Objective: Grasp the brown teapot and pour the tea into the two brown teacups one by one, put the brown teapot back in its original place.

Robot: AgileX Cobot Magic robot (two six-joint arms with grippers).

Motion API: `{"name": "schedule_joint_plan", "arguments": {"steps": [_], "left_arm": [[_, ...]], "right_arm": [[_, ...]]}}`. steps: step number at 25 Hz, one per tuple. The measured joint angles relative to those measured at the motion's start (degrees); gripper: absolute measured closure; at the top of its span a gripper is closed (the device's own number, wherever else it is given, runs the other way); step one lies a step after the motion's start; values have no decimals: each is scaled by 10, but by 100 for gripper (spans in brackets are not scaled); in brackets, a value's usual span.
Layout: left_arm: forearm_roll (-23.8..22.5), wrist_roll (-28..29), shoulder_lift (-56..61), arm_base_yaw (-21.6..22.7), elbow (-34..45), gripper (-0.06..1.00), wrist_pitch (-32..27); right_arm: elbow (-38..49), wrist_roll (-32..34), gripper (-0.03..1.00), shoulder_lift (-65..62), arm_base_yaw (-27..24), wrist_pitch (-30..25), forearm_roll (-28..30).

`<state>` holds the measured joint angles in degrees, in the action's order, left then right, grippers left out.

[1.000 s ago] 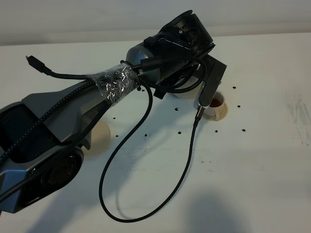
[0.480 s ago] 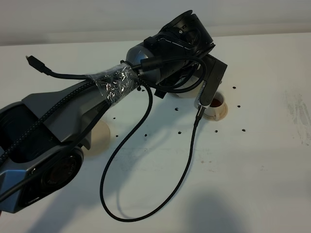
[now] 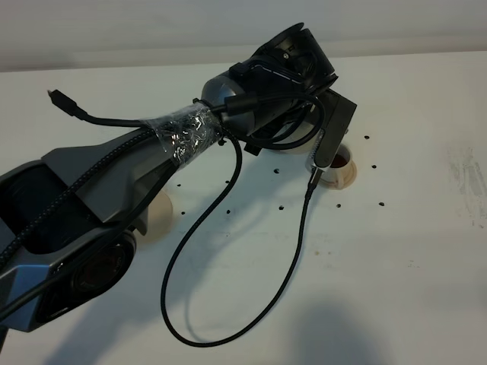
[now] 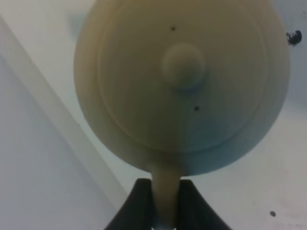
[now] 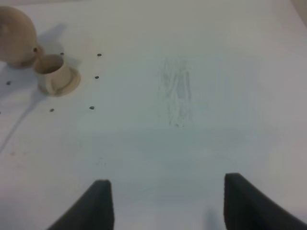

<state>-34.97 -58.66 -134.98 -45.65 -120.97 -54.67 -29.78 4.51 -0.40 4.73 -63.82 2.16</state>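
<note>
The brown teapot (image 4: 182, 81) fills the left wrist view from above, lid knob in the middle. My left gripper (image 4: 163, 194) is shut on its loop handle. In the high view my left wrist (image 3: 289, 68) covers the pot; only a pale sliver (image 3: 291, 147) shows. One brown teacup (image 3: 338, 161) on its saucer stands just right of the pot and holds dark tea. In the right wrist view the pot (image 5: 14, 36) has its spout right at this cup (image 5: 52, 72). The second teacup is hidden. The tan disc coaster (image 3: 157, 214) lies half under my left arm. My right gripper (image 5: 168, 206) is open and empty.
A black cable (image 3: 228, 228) loops from the left wrist down over the table (image 3: 396, 251). Small dark specks lie scattered around the cup. A faint scuff mark (image 5: 176, 93) is on the table right of the cup.
My left arm and wrist have shifted slightly right with the teapot in the grip. The cup and coaster have not moved.
</note>
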Motion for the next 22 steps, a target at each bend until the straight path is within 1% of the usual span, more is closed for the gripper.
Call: {"name": "schedule_joint_plan", "arguments": {"steps": [5,17,22], "left_arm": [[-3,2,-1,0,0,94,15],[-5,2,-1,0,0,94,16],[-5,-13,-1,0,0,94,18]], "right_arm": [[0,0,48,0,0,0,0],[0,0,48,0,0,0,0],[0,0,48,0,0,0,0]]}}
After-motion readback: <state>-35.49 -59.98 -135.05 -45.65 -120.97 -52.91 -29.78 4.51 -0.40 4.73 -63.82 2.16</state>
